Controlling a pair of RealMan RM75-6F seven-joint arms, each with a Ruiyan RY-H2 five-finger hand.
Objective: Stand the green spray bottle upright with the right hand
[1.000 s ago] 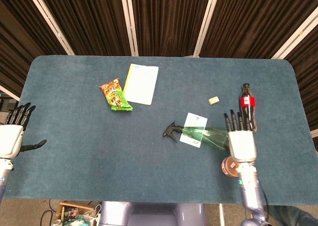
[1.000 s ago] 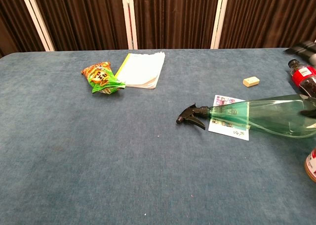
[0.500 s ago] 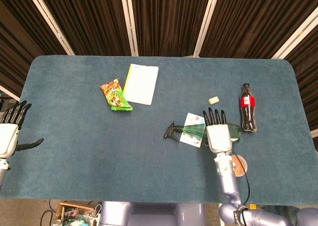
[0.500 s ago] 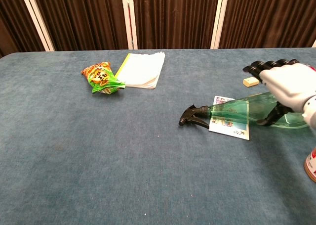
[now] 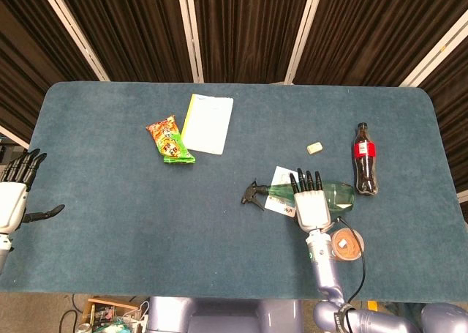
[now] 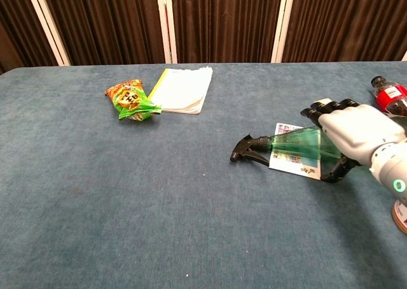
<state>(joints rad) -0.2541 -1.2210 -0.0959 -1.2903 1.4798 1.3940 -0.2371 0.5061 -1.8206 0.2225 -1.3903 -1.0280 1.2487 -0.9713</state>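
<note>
The green spray bottle (image 5: 338,195) (image 6: 297,146) lies on its side, its black trigger head (image 5: 252,192) (image 6: 248,148) pointing left and its neck over a printed card (image 5: 284,178) (image 6: 289,162). My right hand (image 5: 310,201) (image 6: 356,133) lies over the middle of the bottle's body. Its fingers stretch straight across the top and the thumb reaches down on the near side. No closed grasp shows. My left hand (image 5: 14,201) hangs at the table's far left edge with its fingers spread and nothing in it.
A cola bottle (image 5: 364,168) (image 6: 389,97) lies just right of the spray bottle. A round brown-topped can (image 5: 345,245) stands near my right wrist. A small eraser (image 5: 314,148), a snack packet (image 5: 170,139) (image 6: 130,98) and a notebook (image 5: 208,123) (image 6: 184,89) lie further back.
My right hand has slid left along the spray bottle, from its base to its middle. The bottle has shifted slightly. The left hand has hardly moved.
</note>
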